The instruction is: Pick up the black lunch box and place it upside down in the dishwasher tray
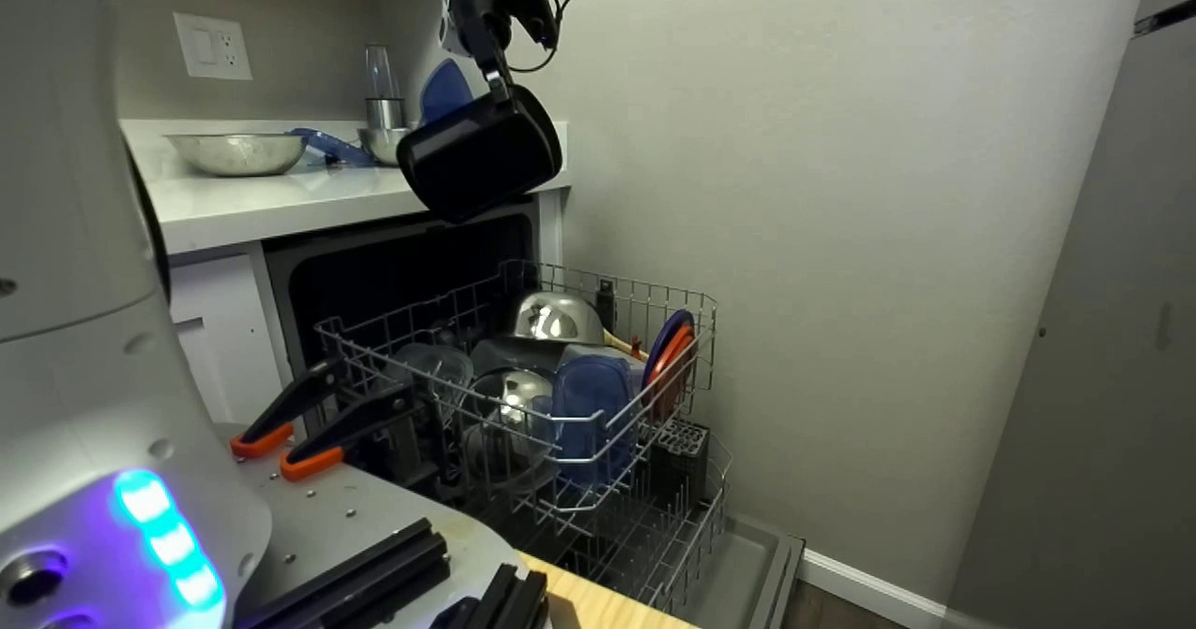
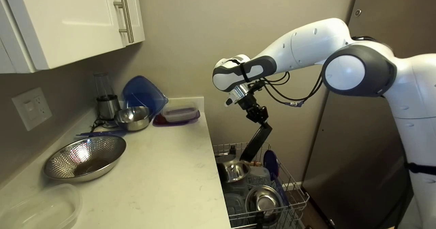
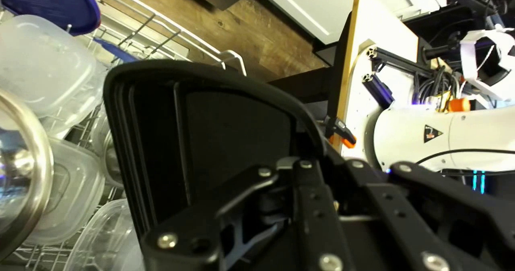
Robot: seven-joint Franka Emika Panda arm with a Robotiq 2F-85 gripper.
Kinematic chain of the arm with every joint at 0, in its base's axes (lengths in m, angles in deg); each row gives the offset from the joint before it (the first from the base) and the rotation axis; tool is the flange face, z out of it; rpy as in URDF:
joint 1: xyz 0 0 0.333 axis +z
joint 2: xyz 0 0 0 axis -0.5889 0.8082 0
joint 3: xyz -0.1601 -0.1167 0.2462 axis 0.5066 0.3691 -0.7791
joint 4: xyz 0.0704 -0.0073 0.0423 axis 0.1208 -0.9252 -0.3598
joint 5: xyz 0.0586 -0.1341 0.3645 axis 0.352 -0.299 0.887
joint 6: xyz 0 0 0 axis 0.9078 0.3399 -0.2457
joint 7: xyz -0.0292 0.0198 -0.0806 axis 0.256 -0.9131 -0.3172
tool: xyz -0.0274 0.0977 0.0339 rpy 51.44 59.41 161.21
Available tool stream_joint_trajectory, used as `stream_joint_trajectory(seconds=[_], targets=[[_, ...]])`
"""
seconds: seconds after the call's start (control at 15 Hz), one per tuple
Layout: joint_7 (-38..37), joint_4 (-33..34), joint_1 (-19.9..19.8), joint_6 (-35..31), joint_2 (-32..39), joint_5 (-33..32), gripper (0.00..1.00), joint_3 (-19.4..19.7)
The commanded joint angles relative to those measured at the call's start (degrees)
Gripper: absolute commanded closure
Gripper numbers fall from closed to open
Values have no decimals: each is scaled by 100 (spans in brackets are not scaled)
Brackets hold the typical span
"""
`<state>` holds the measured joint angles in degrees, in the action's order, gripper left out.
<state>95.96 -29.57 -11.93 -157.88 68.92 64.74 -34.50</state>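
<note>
Black lunch box [image 1: 478, 157] hangs tilted at upper centre in an exterior view, its wall pinched by the gripper [image 1: 501, 90], and should be rolled mouth-down before lowering into the dishwasher tray [image 1: 575, 418] below centre, clear of the domed steel bowl [image 1: 559, 319], though clearance is hard to judge.

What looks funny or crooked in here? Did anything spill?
The black lunch box hangs tilted in the claw, higher than the dishwasher tray; that looks crooked, probably just from how it's held. On the counter, a blue lid-like piece stands tipped up behind a steel bowl instead of lying flat. I see no spill.
</note>
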Motion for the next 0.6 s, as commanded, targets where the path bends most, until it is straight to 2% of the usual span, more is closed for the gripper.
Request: stream_joint_trajectory(seconds=[0.0,0.33,0.53], targets=[[249,-1338,-719,-484,-852,-352,99,-624],[125,-2732,-1312,-1763,-1404,-489,99,-856],[108,-3169,-1464,-2431,-1459,-472,99,-886]])
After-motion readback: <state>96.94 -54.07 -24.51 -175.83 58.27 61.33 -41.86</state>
